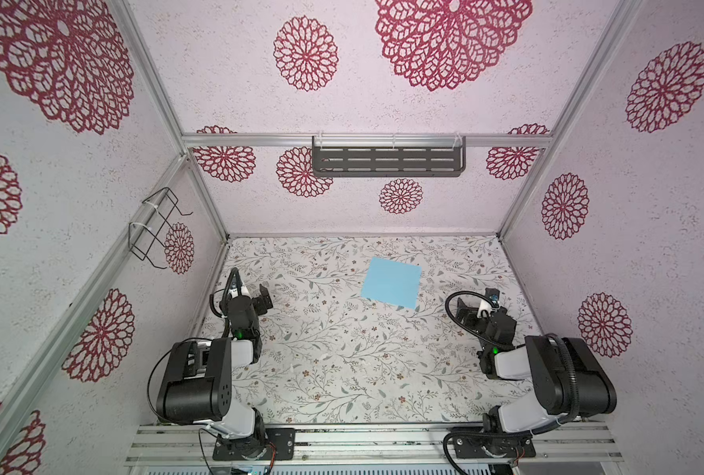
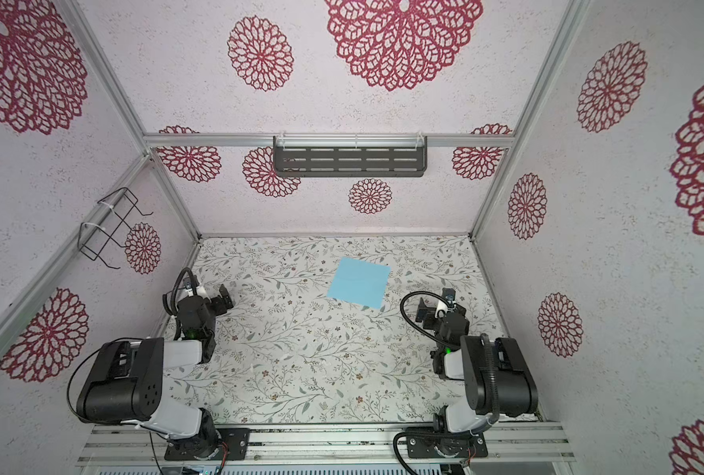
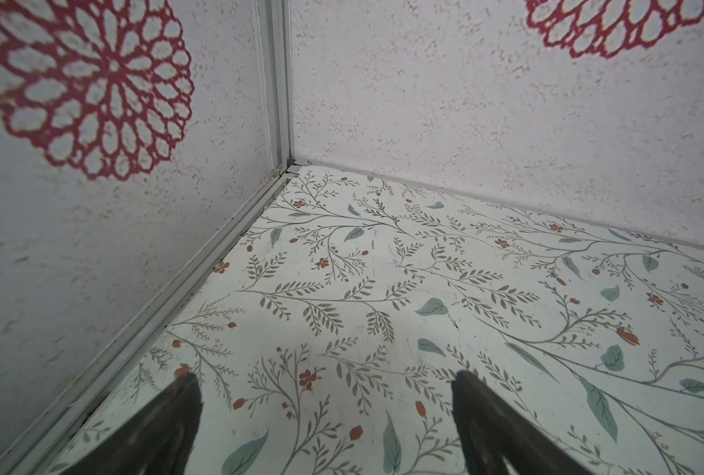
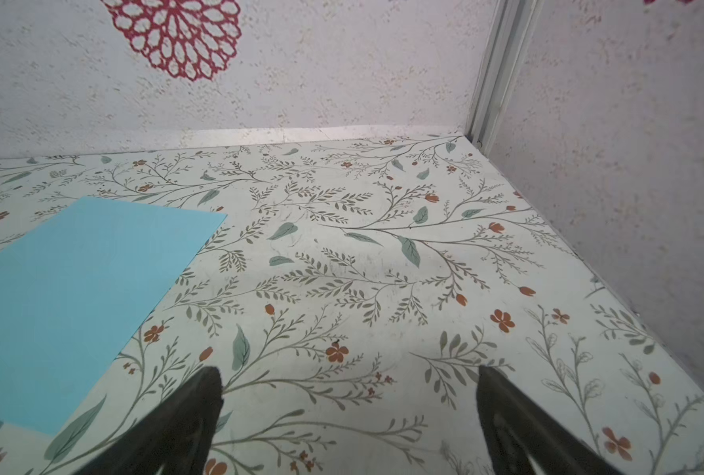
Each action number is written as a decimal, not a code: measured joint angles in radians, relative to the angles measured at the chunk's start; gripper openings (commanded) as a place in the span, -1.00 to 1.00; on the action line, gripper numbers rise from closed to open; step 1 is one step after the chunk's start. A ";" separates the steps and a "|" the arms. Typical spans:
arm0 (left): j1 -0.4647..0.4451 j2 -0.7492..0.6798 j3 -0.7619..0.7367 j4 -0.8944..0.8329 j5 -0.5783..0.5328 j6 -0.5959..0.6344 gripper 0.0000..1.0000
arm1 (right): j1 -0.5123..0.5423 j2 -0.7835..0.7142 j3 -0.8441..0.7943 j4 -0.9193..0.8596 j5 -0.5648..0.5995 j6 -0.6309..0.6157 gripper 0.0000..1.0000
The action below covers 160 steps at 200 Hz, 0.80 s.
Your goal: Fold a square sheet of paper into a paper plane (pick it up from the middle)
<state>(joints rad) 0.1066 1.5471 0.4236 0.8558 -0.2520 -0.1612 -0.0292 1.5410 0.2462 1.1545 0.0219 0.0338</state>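
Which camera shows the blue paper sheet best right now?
The top camera: in both top views the square sheet of paper lies whole and flat, all four corners visible. The right wrist view shows only part of it, cut by the frame edge. The left wrist view misses it.

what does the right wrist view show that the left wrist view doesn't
Only the right wrist view: the square sheet of paper, flat and unfolded on the table, clear of the right gripper. Only the left wrist view: the left gripper over bare table. Both: open fingers holding nothing, the floral table, red-flowered walls.
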 measured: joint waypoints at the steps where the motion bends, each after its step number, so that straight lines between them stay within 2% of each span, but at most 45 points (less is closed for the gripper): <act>1: 0.000 0.000 0.000 0.000 0.000 0.000 0.95 | 0.000 0.000 0.000 0.000 0.000 0.000 0.98; 135: 0.000 0.000 0.000 0.000 0.001 0.000 0.95 | 0.000 -0.003 0.000 -0.001 0.000 0.000 0.98; 160: 0.000 -0.009 -0.005 0.002 0.000 0.000 0.95 | 0.011 -0.130 -0.007 -0.097 0.021 0.000 0.98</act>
<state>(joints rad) 0.1066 1.5379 0.4187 0.8577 -0.2516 -0.1608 -0.0181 1.4109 0.2394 1.0573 0.0425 0.0341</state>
